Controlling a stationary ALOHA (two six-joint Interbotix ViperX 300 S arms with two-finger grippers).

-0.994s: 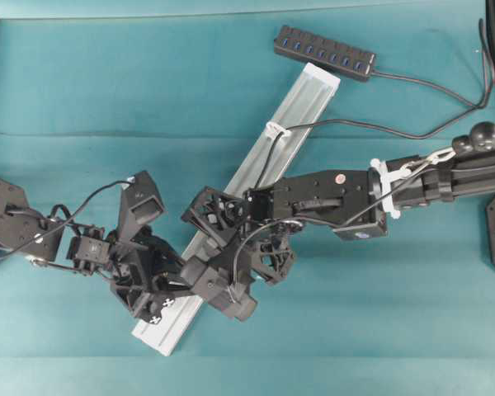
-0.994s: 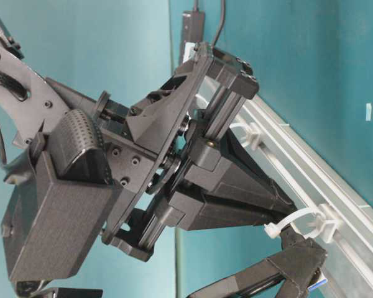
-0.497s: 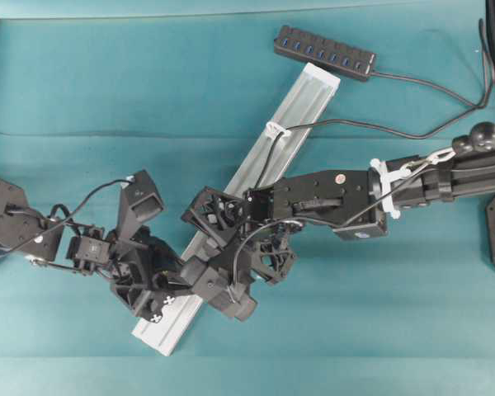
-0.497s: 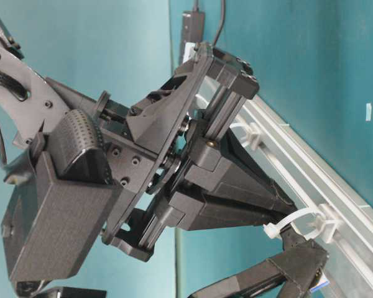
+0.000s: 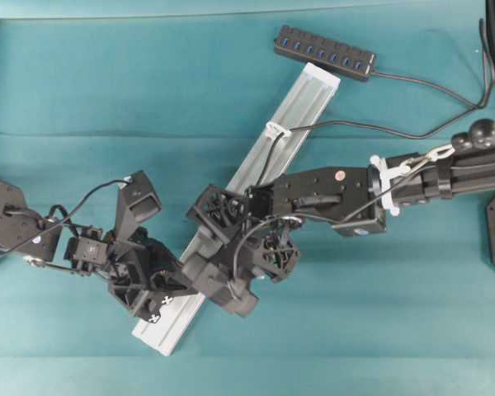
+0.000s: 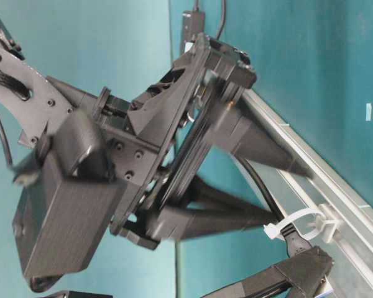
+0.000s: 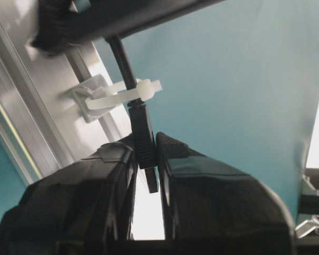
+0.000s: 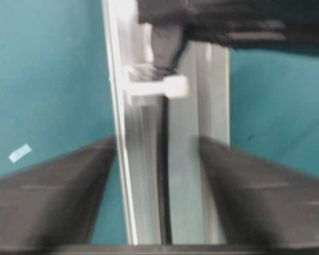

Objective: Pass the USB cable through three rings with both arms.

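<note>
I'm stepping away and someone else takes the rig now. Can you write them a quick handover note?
Left gripper: shut on the USB cable, just past a white ring on the rail.
Right gripper: open, fingers either side of the cable, not holding it.
Done: cable runs through the ring near the hub and the one by the left gripper.
Left: the middle ring is hidden; check it, then pull slack through.

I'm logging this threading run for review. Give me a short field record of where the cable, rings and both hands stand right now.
cable: USB cable runs down through a white ring, plug end below it
left hand: left hand shut on the cable's plug end just past that ring
right hand: right hand open, fingers either side of the cable along the rail
far ring: another ring near the rail's far end already has the cable through it
hub: black hub lies beyond the rail's far end
</note>
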